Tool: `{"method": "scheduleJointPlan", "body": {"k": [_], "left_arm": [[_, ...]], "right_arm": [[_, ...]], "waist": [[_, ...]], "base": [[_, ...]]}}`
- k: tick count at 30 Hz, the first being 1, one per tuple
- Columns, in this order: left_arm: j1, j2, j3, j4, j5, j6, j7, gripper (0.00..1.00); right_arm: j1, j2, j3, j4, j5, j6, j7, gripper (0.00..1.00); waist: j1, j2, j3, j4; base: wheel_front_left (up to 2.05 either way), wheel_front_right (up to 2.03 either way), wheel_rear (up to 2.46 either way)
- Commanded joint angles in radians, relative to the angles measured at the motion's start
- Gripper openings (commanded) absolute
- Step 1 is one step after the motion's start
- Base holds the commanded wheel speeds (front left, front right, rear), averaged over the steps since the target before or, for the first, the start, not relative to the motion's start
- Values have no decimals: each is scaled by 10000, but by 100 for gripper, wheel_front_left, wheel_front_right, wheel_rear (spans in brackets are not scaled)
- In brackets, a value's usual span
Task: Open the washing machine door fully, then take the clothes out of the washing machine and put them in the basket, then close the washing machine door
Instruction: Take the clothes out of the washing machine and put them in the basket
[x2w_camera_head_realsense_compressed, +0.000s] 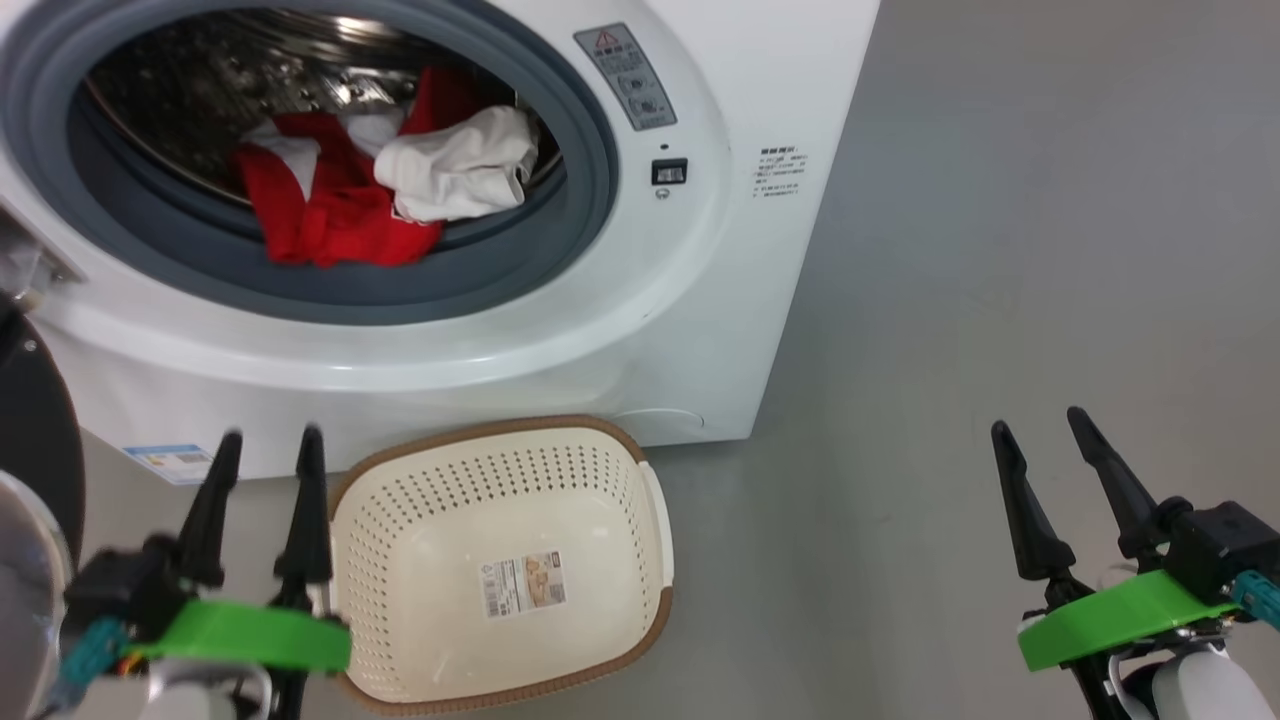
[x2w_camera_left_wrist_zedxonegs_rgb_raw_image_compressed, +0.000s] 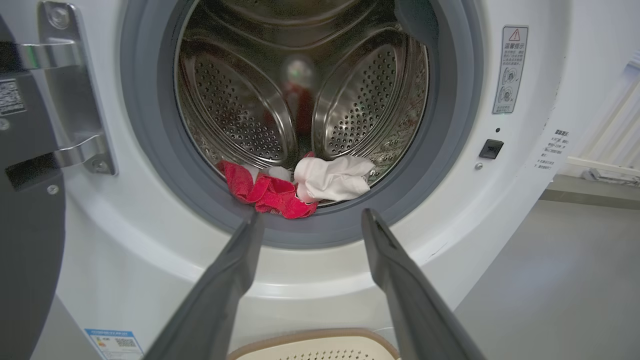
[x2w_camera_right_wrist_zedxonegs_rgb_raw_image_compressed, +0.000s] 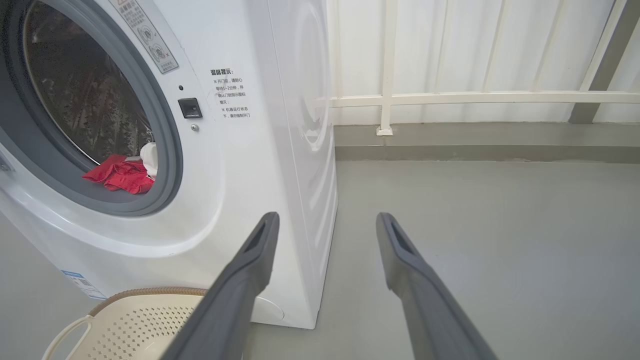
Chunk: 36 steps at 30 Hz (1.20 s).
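Washing machine (x2w_camera_head_realsense_compressed: 700, 330): white, on grey floor (x2w_camera_head_realsense_compressed: 1000, 200).
Door (x2w_camera_left_wrist_zedxonegs_rgb_raw_image_compressed: 30, 250): swung wide, at left.
Basket (x2w_camera_head_realsense_compressed: 640, 480): on floor, just before machine.
Clothes (x2w_camera_head_realsense_compressed: 340, 210): red and white, inside machine's mouth.
Left gripper (x2w_camera_head_realsense_compressed: 272, 437): spread, holding nothing.
Right gripper (x2w_camera_head_realsense_compressed: 1039, 420): spread, holding nothing.

Left hand (x2w_camera_head_realsense_compressed: 268, 440), right hand (x2w_camera_head_realsense_compressed: 1040, 422) open

grey floor (x2w_camera_head_realsense_compressed: 1000, 200), smooth and matte, bare on the open side. low grey kerb (x2w_camera_right_wrist_zedxonegs_rgb_raw_image_compressed: 475, 142) along the base of a white ribbed wall (x2w_camera_right_wrist_zedxonegs_rgb_raw_image_compressed: 450, 45). white horizontal rail (x2w_camera_right_wrist_zedxonegs_rgb_raw_image_compressed: 475, 97) crosses the wall; a white upright (x2w_camera_right_wrist_zedxonegs_rgb_raw_image_compressed: 386, 60) stands on the kerb (small foot plate at its base). dark grey post (x2w_camera_right_wrist_zedxonegs_rgb_raw_image_compressed: 597, 75) slants at far right.
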<state>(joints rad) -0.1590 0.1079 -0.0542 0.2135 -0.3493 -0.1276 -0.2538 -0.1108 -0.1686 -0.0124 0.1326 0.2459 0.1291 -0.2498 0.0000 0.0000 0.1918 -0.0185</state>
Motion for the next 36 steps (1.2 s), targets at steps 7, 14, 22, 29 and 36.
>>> {"method": "scheduleJointPlan", "body": {"k": [7,14,22,29,36], "left_arm": [[-2667,38,-91,1708,228,-30,-12,100],[-5381,270,-660,4293,204,-30,1156,100],[-7794,847,-1046,6927,442,-30,1978,100],[-8958,937,-1260,8428,605,45,1942,100],[-9828,1298,-1277,9537,651,253,1604,100]], "right_arm": [[-676,31,397,-235,27,16,-120,100],[-1141,285,625,-145,73,16,-120,100],[-1443,534,828,-44,141,16,-120,100],[-1549,696,1085,-3,171,16,-120,100],[-1732,879,1359,71,252,16,-120,100]], "waist": [[0,0,805,-309],[0,0,1338,-796],[0,0,1740,-1370],[0,0,1947,-1702],[0,0,2155,-2083]], "base": [[0,0,0],[0,0,0],[0,0,0],[0,0,0],[0,0,0]]}}
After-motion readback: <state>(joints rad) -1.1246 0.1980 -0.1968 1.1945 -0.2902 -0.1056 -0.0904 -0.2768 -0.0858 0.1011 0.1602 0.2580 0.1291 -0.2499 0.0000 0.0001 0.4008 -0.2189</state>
